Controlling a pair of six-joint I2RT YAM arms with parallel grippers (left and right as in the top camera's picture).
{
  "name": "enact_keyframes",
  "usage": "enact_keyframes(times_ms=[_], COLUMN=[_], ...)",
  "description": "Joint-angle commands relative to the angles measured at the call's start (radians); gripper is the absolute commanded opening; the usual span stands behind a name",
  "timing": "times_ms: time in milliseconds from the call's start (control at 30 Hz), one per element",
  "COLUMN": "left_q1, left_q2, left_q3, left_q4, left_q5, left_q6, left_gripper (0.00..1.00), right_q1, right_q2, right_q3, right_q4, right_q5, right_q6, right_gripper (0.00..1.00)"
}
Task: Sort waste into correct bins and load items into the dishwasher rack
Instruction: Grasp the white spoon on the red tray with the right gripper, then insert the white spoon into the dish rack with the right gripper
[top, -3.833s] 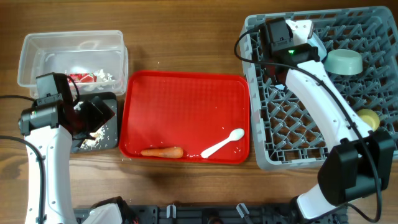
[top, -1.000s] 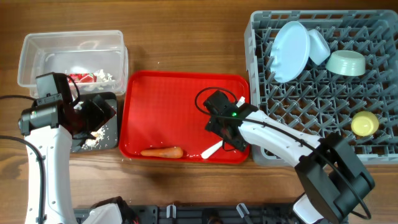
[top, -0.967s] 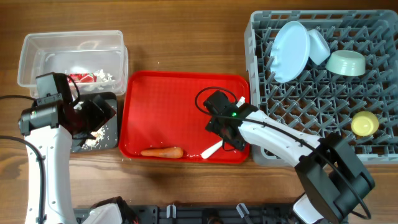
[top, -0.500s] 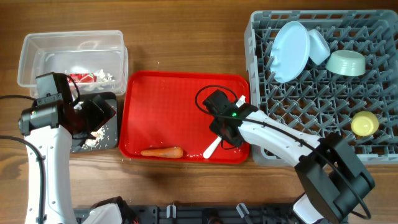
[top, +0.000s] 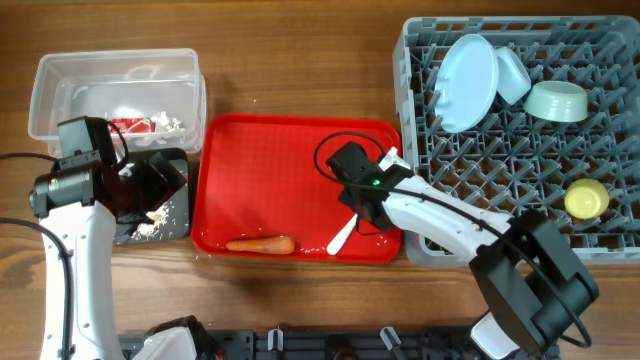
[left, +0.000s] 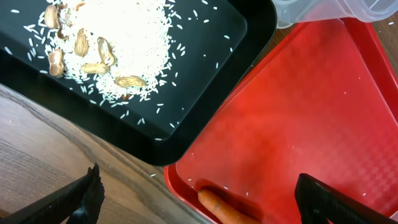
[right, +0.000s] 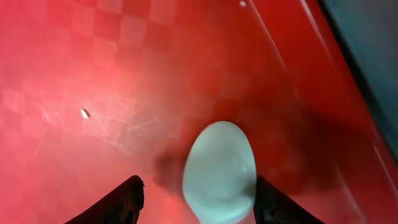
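Note:
A white plastic spoon (top: 342, 236) lies on the red tray, near its front right corner. My right gripper (top: 368, 210) is low over the spoon's bowl (right: 219, 171). The right gripper (right: 198, 193) is open, one finger each side of the bowl: the right finger meets it, the left stands clear. An orange carrot (top: 260, 243) lies at the tray's front edge, its tip (left: 217, 208) showing between the fingers of my open left gripper (left: 199, 193). That gripper (top: 150, 185) hangs empty over the black tray (top: 170, 215).
The black tray (left: 205, 93) holds rice and beige scraps (left: 112, 43). The clear tub (top: 115, 90) holds a red-and-white wrapper (top: 130, 123) and tissue (top: 165, 122). The grey rack (top: 500, 200) carries the blue plate (top: 468, 82), mint bowl (top: 555, 100) and yellow cup (top: 586, 198).
My right gripper has come down from over the rack to the red tray, and the spoon's handle has swung to a steeper angle. The left arm has not moved.

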Motion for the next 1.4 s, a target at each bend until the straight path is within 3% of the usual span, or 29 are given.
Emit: enact_keyframes(times_ms=[0,33,167,267,367,467,567,633,667,800,900,1133,1267,1300,1367], left_q1=[0.006,0.006,0.006,0.006,0.006,0.006,0.006,0.006,0.006,0.006,0.006,0.006,0.006,0.006,0.006], left_q2=[-0.008,-0.008,-0.008,-0.008,-0.008,-0.008,-0.008,-0.008,-0.008,-0.008,-0.008,-0.008,-0.008,-0.008,-0.008], left_q3=[-0.003,-0.003,-0.003,-0.003,-0.003,-0.003,-0.003,-0.003,-0.003,-0.003,-0.003,-0.003,-0.003,-0.003,-0.003], left_q4=[-0.002,-0.002,-0.002,-0.001,-0.001,-0.002,-0.005,-0.005,-0.004,-0.004,-0.004,-0.005,-0.016,-0.016,-0.018], left_q5=[0.005,0.005,0.005,0.005,0.005,0.005,0.005,0.005,0.005,0.005,0.005,0.005,0.005,0.006,0.041], left_q6=[-0.008,-0.008,-0.009,-0.009,-0.009,-0.009,-0.009,-0.009,-0.009,-0.009,-0.009,-0.009,-0.009,-0.009,-0.009], left_gripper=[1.00,1.00,1.00,1.00,1.00,1.00,1.00,1.00,1.00,1.00,1.00,1.00,1.00,1.00,1.00], right_q1=[-0.005,-0.004,-0.004,-0.004,-0.004,-0.004,-0.004,-0.006,-0.014,-0.188,-0.366,-0.421,-0.421,-0.421,-0.421], right_q2=[0.036,0.036,0.036,0.036,0.036,0.029,-0.070,-0.234,-0.287,-0.531,-0.547,-0.282,-0.180,-0.189,-0.219], right_q3=[-0.011,-0.011,-0.011,-0.011,-0.011,0.002,0.079,0.132,0.143,0.175,0.172,0.172,0.172,0.174,0.175], right_q4=[0.005,0.005,0.006,0.009,0.013,0.012,-0.069,-0.105,-0.105,-0.104,-0.117,-0.167,-0.155,-0.148,-0.158], right_q5=[0.014,0.014,0.014,0.014,0.013,-0.031,-0.019,-0.003,-0.003,0.031,0.044,0.014,0.014,0.014,0.012], right_q6=[0.004,0.004,0.004,0.001,0.001,-0.060,-0.288,-0.615,-0.692,-0.978,-1.203,-1.222,-1.117,-1.118,-1.118], right_gripper=[0.50,0.40,0.18,0.07,0.04,0.04,0.04,0.04,0.04,0.04,0.04,0.04,0.04,0.08,0.28])
